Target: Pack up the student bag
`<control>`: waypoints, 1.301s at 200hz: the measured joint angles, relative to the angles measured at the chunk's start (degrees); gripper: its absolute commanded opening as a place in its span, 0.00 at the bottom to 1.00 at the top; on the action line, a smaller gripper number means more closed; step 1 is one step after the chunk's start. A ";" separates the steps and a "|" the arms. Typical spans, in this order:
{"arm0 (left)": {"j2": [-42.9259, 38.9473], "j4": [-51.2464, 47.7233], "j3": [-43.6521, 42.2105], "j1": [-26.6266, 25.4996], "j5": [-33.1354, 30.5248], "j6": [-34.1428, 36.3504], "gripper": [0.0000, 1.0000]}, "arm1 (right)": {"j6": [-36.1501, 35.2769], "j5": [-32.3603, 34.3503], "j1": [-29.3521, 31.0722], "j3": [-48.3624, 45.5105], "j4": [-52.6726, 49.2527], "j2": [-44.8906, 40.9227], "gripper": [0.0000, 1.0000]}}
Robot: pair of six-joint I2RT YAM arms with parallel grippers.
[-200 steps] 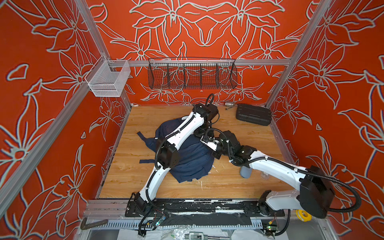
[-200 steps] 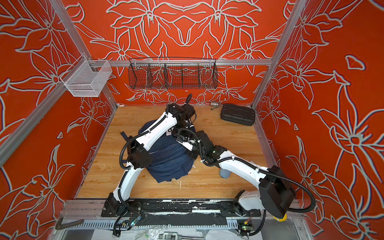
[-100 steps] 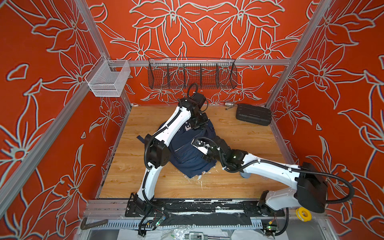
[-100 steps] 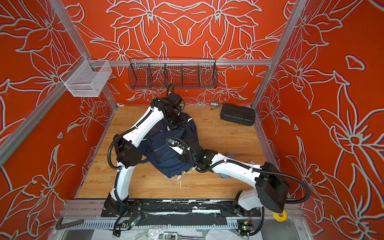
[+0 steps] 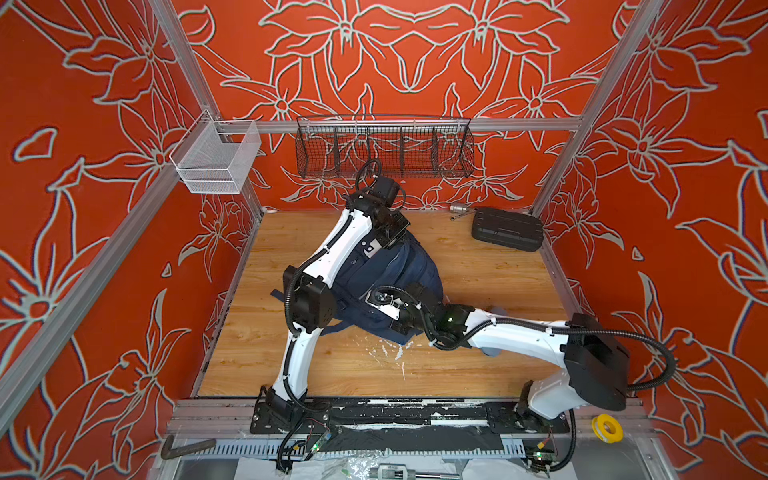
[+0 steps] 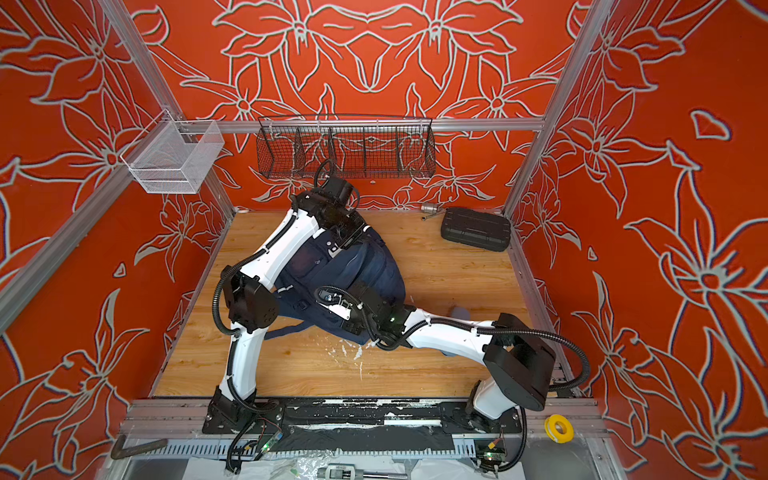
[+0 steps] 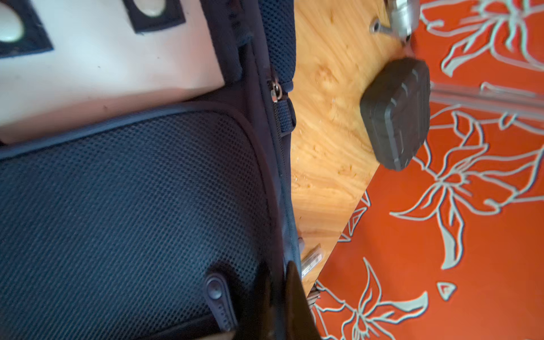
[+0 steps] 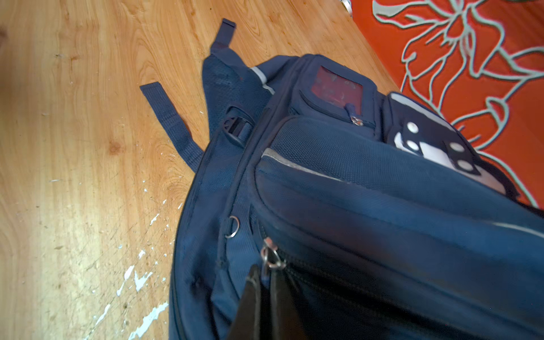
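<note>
Hauled the student bag (image 5: pixel 409 266) up from a flat sprawl, now stretched mid-table from 12 to 5 o'clock. Pinching its 12 o'clock edge with the left gripper (image 7: pixel 279 272), the zip pull (image 8: pixel 272 257) with the right gripper (image 8: pixel 266 285). Probably tensioned for unzipping, ahead of any packing.

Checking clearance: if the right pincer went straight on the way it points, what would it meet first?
The student bag: the right pincer is shut, seemingly on a zip pull, and the bag's front pocket lies directly beyond.
</note>
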 measured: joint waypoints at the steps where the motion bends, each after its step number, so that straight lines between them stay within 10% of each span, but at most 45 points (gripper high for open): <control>1: 0.00 -0.04 0.02 0.09 -0.02 0.00 0.00 | 0.00 0.02 0.00 0.00 0.02 0.00 0.00; 43: 0.00 -3.19 2.03 4.04 -0.79 1.90 0.00 | -1.66 -1.16 -1.40 -5.49 3.98 -5.22 0.00; 71: 0.11 -3.54 2.51 4.59 -0.92 7.37 0.46 | -3.67 -7.23 -4.74 -7.41 1.77 -9.81 0.00; 123: -0.46 -11.28 5.86 2.45 -4.90 26.38 0.55 | -6.38 -14.08 -7.32 -7.39 -2.80 -10.38 0.00; 222: -3.63 -24.57 -8.00 -13.05 -17.07 47.67 0.53 | -7.19 -14.64 -7.58 -6.05 -6.21 -10.21 0.00; 260: -3.39 -26.47 -8.50 -14.45 -20.41 49.33 0.15 | -7.26 -14.58 -7.58 -5.57 -6.45 -10.16 0.00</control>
